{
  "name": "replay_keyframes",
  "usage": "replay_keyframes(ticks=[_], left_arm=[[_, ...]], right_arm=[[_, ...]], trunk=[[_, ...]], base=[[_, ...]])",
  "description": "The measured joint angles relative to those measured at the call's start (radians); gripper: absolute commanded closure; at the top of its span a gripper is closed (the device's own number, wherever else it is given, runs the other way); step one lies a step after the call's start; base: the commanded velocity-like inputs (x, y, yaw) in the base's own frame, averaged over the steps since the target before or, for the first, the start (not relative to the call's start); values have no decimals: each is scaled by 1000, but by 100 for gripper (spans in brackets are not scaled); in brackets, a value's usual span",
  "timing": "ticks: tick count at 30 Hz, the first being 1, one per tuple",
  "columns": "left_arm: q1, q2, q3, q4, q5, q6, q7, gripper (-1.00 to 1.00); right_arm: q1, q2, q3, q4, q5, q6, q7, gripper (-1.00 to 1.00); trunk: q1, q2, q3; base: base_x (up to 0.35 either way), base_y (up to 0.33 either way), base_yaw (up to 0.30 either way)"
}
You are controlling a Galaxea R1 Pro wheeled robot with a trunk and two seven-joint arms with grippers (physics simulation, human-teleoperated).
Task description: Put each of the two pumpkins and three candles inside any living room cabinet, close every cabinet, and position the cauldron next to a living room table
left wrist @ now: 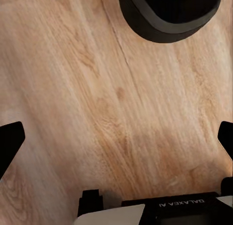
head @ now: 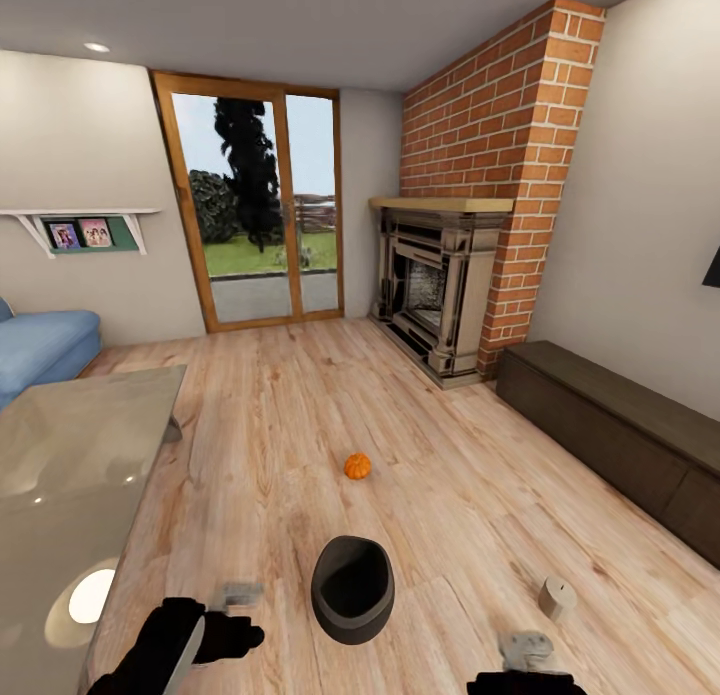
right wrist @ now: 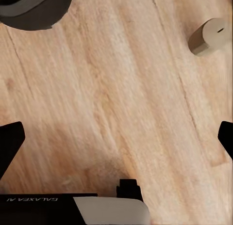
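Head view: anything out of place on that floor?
Yes. A pumpkin, the cauldron and a candle sit loose on the wooden floor, mid-room. The candle lies tipped on its side. The cabinet along the right wall looks shut. Nothing spilled or broken.

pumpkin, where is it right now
In the head view the pumpkin sits on the wooden floor mid-room, just beyond the black cauldron and well short of the brick fireplace.
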Motion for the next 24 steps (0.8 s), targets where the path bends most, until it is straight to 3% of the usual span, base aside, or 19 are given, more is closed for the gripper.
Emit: replay_keyframes(ticks=[5, 11, 15, 24], left_arm=[[-22, 0, 1, 17, 0, -32, -2, -100], [-26, 0, 1, 25, 2, -158, -2, -100], [-26, -2, 0, 88, 0, -182, -5, -100], [-25, -3, 3, 129, 4, -274, 0, -100]], right_arm=[[0, 0, 2, -18, -4, -27, 1, -100], [0, -1, -1, -13, -11, -115, 4, -100], [0, 0, 1, -7, -8, -175, 5, -100], [0, 1, 7, 101, -4, -230, 4, -100]], trunk=[[0, 0, 0], [0, 0, 0], [0, 0, 0], [0, 0, 0]], base=[[0, 0, 0], [61, 0, 0], [225, 0, 0], [42, 0, 0]])
